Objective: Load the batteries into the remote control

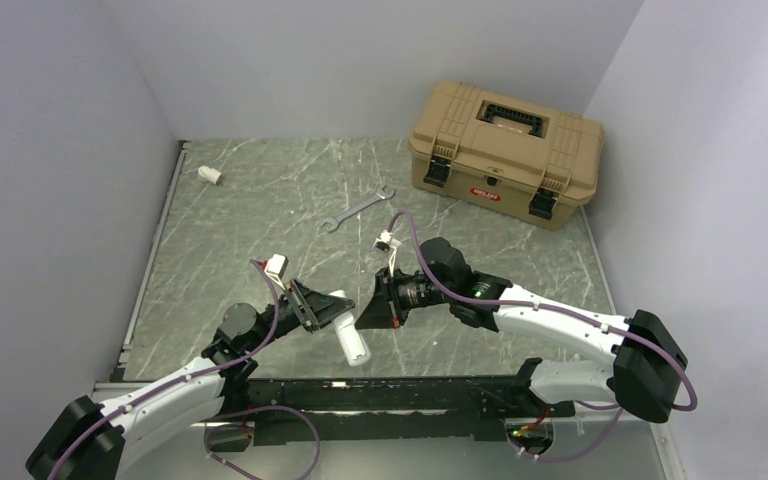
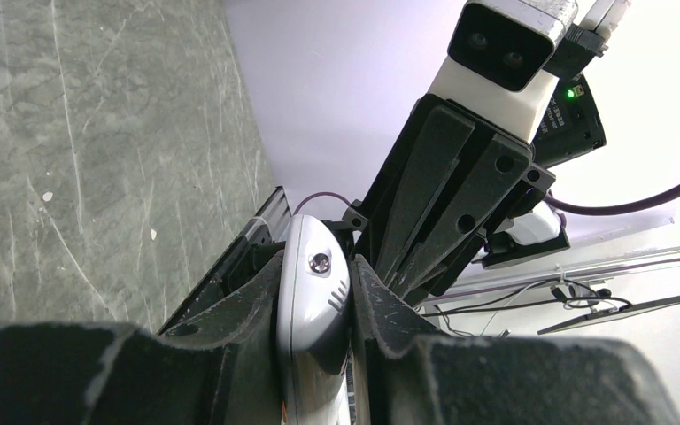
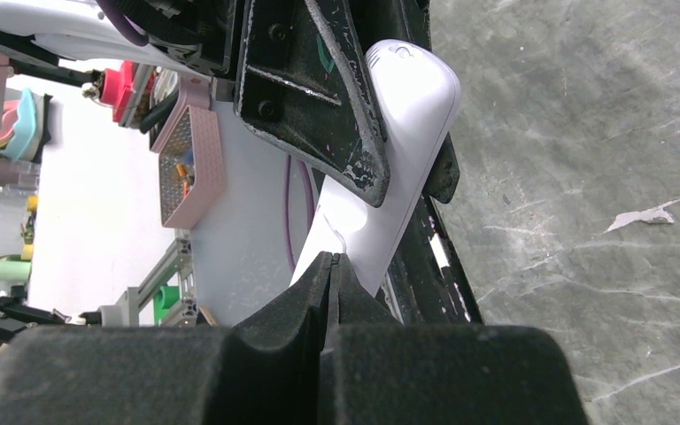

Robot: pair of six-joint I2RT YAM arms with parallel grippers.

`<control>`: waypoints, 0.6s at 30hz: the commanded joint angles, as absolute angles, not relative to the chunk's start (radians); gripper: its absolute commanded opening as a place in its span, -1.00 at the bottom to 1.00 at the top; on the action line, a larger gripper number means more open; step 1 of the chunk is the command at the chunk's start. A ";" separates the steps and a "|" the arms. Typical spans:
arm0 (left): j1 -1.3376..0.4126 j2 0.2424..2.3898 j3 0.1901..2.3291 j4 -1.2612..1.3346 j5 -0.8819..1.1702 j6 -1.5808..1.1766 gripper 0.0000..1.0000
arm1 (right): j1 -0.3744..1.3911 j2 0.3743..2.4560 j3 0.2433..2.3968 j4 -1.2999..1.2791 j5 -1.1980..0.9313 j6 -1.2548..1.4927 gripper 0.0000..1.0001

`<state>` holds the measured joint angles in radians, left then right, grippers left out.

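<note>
Left hand (image 1: 328, 308) clamped tight across the remote control (image 1: 352, 338), held above the surface (image 1: 260, 200) near its front edge. Right hand (image 3: 333, 266) fully shut and empty, tips at the remote's side. Risk: a push from those tips pivots the remote in the narrow grip and it drops. Left wrist view shows the end screw (image 2: 320, 262). Right wrist view shows the pinched, empty tips. Batteries in no view.

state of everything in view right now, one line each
remote control: clamped in the left gripper
left gripper: shut on the remote control
right gripper: shut, empty, tips by the remote control
toolbox: lid closed
wrench: lying flat on the table
</note>
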<state>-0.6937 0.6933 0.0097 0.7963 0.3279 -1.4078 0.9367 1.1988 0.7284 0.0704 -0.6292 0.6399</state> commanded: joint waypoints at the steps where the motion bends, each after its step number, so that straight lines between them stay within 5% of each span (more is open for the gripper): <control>1: -0.698 0.679 -0.051 0.875 0.333 -1.413 -1.00 | 0.942 1.202 0.754 0.114 -0.636 0.645 -0.96; 18: -0.698 0.680 -0.049 0.874 0.335 -1.413 -1.00 | 0.943 1.212 0.767 0.117 -0.635 0.642 -0.96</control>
